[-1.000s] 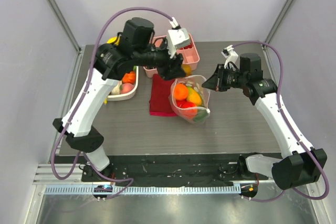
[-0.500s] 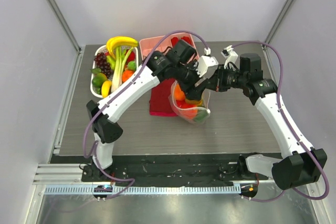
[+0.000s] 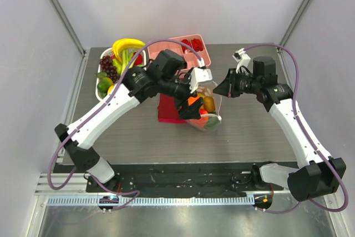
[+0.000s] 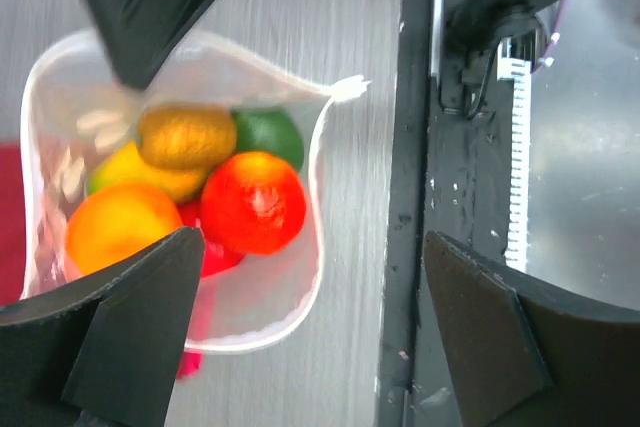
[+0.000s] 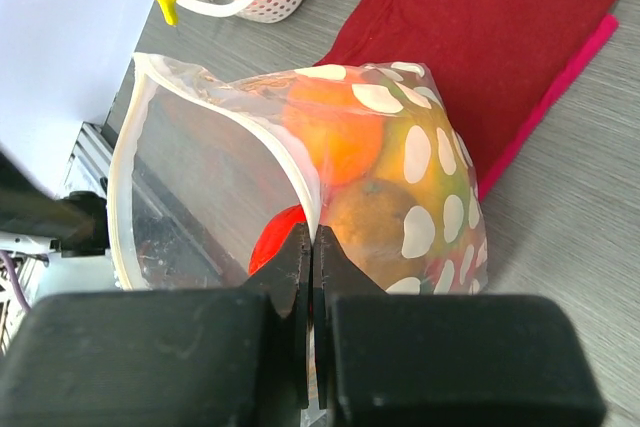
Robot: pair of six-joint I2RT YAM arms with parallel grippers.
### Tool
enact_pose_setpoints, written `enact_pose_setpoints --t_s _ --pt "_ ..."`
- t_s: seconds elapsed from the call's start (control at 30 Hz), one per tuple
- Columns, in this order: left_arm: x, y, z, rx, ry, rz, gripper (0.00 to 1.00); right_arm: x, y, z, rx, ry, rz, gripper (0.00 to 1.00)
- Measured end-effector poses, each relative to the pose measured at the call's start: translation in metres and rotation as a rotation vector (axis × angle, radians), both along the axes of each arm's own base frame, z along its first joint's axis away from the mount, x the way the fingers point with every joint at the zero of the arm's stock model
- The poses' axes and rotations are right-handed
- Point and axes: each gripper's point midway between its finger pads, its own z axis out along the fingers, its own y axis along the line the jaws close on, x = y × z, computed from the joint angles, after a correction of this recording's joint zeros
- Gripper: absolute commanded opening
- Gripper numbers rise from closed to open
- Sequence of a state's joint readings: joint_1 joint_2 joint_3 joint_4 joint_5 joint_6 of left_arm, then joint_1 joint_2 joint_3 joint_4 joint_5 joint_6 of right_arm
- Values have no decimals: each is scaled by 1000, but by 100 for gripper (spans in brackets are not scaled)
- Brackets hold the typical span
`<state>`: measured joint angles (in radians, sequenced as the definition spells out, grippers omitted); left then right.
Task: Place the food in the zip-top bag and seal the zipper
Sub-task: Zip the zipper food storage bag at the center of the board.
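**Q:** Where is the zip-top bag (image 3: 212, 116)?

**A:** It stands on the grey table (image 3: 249, 131), mouth upward, just beside the right edge of a dark red cloth (image 3: 168, 110). It is clear plastic printed with white dots.

**Q:** And the food (image 4: 253, 202)?

**A:** Inside the bag. The left wrist view looks down on a red fruit, an orange one, a yellow one, a green one and a brownish-gold one, packed together at the bottom.

**Q:** Is the zipper (image 4: 316, 187) sealed?

**A:** No. The pale strip along the rim gapes wide in a rounded opening.

**Q:** What is the right gripper (image 5: 312, 252) doing?

**A:** Its fingers are pressed together on the bag's rim, pinching the far right side of the mouth.

**Q:** And the left gripper (image 4: 312, 247)?

**A:** It hangs directly above the bag's mouth, fingers spread wide apart, with nothing between them.

**Q:** What else is on the table?

**A:** At the far left, a white basket (image 3: 104, 94) holds a banana (image 3: 127, 44) and other toy produce. A pink tray (image 3: 191, 45) sits at the far edge, behind the cloth.
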<state>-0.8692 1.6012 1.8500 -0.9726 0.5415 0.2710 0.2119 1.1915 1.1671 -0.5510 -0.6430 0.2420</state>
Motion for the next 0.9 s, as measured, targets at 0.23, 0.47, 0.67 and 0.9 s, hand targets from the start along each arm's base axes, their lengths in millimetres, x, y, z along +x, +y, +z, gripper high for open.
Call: enact_pose_setpoints --t_s 0.23,0.47,0.67,0.9 --pt "-18 -21 0 -70 -123 -147 78 -1 11 -1 5 7 42 1" --pt "-20 -37 -35 1 -188 -232 66 -1 21 5 4 -8 73 1" --pt "-13 -40 -60 68 -225 -214 45 -1 27 5 3 -21 96 1" --pt "-7 -34 -91 135 -221 -178 16 0 30 8 6 -54 117 6"
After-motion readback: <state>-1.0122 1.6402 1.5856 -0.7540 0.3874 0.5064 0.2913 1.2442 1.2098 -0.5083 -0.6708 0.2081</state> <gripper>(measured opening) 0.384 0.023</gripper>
